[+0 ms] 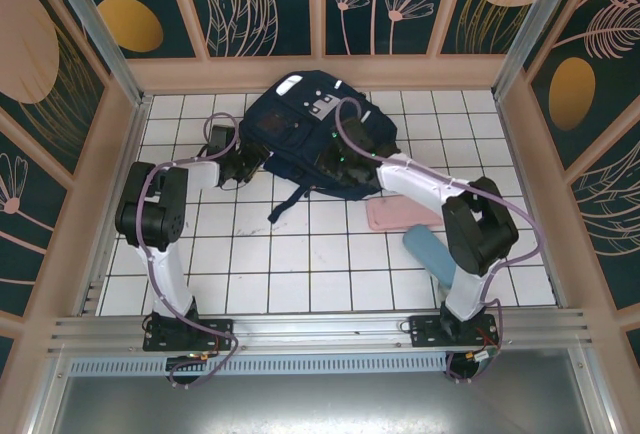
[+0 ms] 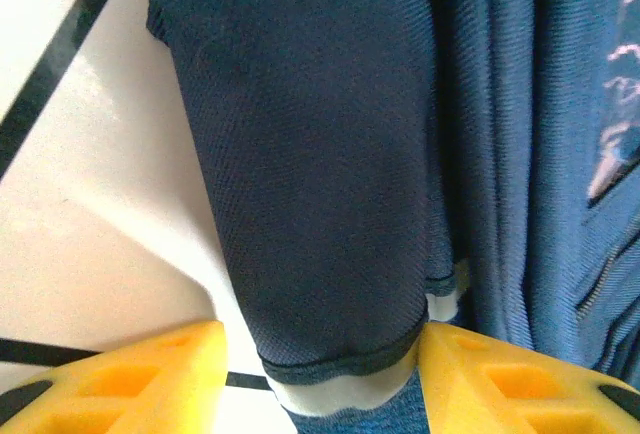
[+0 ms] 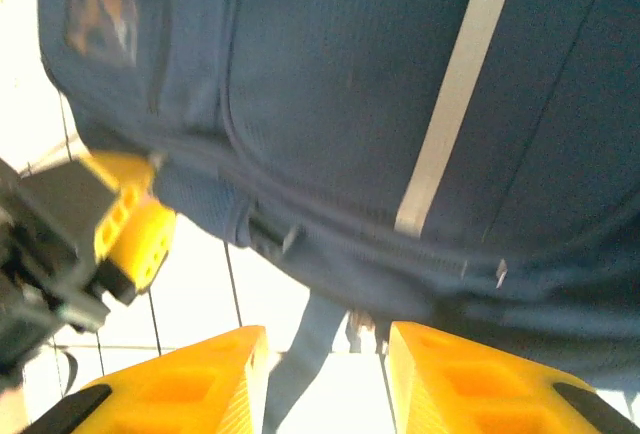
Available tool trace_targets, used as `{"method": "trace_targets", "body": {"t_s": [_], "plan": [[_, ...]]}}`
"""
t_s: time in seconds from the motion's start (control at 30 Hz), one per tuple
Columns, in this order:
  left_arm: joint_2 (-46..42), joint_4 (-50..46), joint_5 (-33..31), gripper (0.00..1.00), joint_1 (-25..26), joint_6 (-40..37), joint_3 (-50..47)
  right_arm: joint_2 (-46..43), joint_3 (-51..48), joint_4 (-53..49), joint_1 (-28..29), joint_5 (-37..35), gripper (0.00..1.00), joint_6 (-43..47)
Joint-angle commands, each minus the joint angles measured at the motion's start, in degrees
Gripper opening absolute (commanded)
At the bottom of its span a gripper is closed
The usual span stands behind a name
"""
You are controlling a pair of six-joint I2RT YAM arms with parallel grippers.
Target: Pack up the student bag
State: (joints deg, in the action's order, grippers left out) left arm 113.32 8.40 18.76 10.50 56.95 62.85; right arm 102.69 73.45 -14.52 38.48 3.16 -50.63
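left gripper (image 2: 322, 354): i'm seeing it partly closed, a thick fold of the student bag (image 2: 320, 154) filling the gap and touching both jaws; i'm judging it pinched.
right gripper (image 3: 325, 354): i'm reading it as open and empty, the bag lying just ahead of its tips.
slip risk: the fold could be sliding out if i'm pulling too fast.
snag risk: the strap (image 3: 298, 354) hanging between the right jaws could be catching as i'm advancing.

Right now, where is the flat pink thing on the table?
In the top view, the flat pink thing lies on the tiled table right of centre, just on the near side of the student bag, with a light blue object beside it.
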Motion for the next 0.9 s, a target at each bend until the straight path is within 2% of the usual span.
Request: {"method": "trace_targets", "body": {"t_s": [0.0, 0.1, 0.23, 0.37, 0.6, 0.77, 0.87], "plan": [[1.34, 1.3, 1.8, 0.5, -0.04, 1.15, 2.43, 1.54, -0.81, -0.86, 1.51, -2.15, 0.37, -4.33], [2.58, 2.29, 2.98, 0.4, -0.05, 1.1, 3.22, 4.09, 0.76, -0.71, 3.15, -1.53, 0.36, -4.41], [2.42, 4.29, 3.91, 0.15, -0.11, 1.41, 2.86, 7.8, 3.14, -1.28, 5.65, -2.02, 0.33, -5.33], [0.19, 5.69, 4.78, 0.0, -0.09, 0.85, 1.64, 10.4, 5.08, -1.29, 6.87, -3.09, 0.31, -6.92], [-2.91, 7.13, 8.58, 0.0, -0.07, -0.77, 0.54, 12.24, 6.66, -3.6, 7.97, -9.84, 0.25, -11.23], [-3.63, 7.31, 10.26, 0.0, 0.13, -1.11, 0.43, 14.39, 9.34, -7.11, 8.28, -13.56, 0.25, -10.62], [-3.8, 7.25, 10.92, 0.0, 0.12, -1.22, 0.64, 15.09, 9.61, -8.66, 8.54, -14.81, 0.29, -11.49]]}}
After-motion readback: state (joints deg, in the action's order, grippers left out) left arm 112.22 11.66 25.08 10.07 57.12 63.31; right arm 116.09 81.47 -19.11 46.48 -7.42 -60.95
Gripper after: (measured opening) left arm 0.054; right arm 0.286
